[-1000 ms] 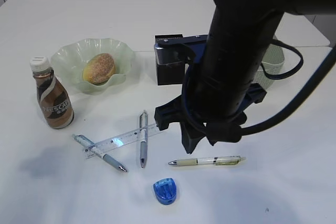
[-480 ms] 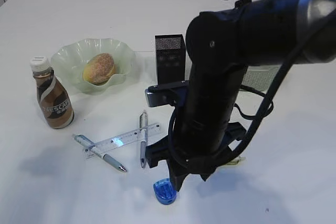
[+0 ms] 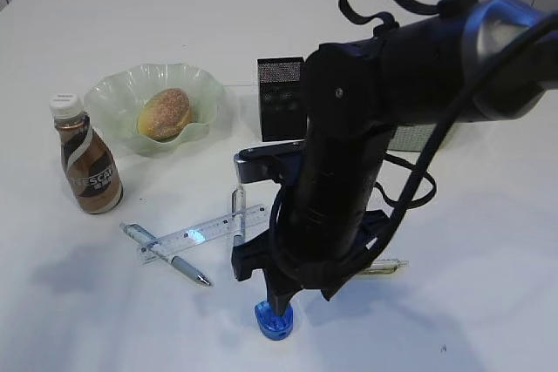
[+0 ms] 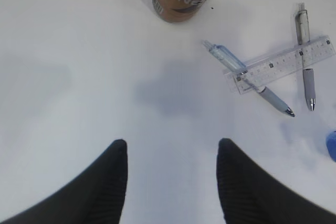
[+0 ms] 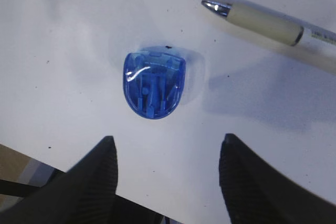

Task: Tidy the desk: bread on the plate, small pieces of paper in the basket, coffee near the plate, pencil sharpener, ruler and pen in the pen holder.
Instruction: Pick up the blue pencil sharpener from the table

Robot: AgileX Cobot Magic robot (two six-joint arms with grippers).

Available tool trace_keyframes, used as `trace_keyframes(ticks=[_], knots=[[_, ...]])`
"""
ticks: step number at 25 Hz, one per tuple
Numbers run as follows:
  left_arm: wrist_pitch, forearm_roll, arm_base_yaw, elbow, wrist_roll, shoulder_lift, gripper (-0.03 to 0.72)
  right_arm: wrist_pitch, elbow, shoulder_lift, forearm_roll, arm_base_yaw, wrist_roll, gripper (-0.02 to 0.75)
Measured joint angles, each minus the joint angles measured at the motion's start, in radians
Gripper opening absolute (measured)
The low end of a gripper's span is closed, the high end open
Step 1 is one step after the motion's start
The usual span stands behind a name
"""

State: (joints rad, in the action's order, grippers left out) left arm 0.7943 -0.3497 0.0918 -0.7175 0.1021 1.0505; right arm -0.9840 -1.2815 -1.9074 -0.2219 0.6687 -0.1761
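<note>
**Spread claw hanging over the blue sharpener**

Right gripper (image 5: 167,174) is showing two ribbed black fingers (image 5: 100,174) spread wide and empty at the bottom of its wrist view; the glossy, translucent blue pencil sharpener (image 5: 154,88) is lying mid-frame above them, a cream pen (image 5: 262,22) upper right.

Left gripper (image 4: 170,182) is likewise gaping empty over matte white desk (image 4: 68,66), the clear ruler (image 4: 283,65) at right.

Exterior view: the speckled bread (image 3: 164,113) is sitting in the ruffled plate (image 3: 109,98) upper left, the coffee (image 3: 87,169) beside it, the mesh pen holder (image 3: 281,98) at centre.
</note>
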Motion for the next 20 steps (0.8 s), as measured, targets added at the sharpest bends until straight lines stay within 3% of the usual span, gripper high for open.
trace_keyframes(ticks=[12, 20], knots=[[-0.002, 0.000, 0.000, 0.000, 0.000, 0.000, 0.384, 0.040, 0.000, -0.012, -0.023, 0.000, 0.004, 0.481], [-0.007, 0.000, 0.000, 0.000, 0.000, 0.000, 0.382, 0.039, 0.000, -0.014, 0.050, 0.008, -0.047, 0.481]])
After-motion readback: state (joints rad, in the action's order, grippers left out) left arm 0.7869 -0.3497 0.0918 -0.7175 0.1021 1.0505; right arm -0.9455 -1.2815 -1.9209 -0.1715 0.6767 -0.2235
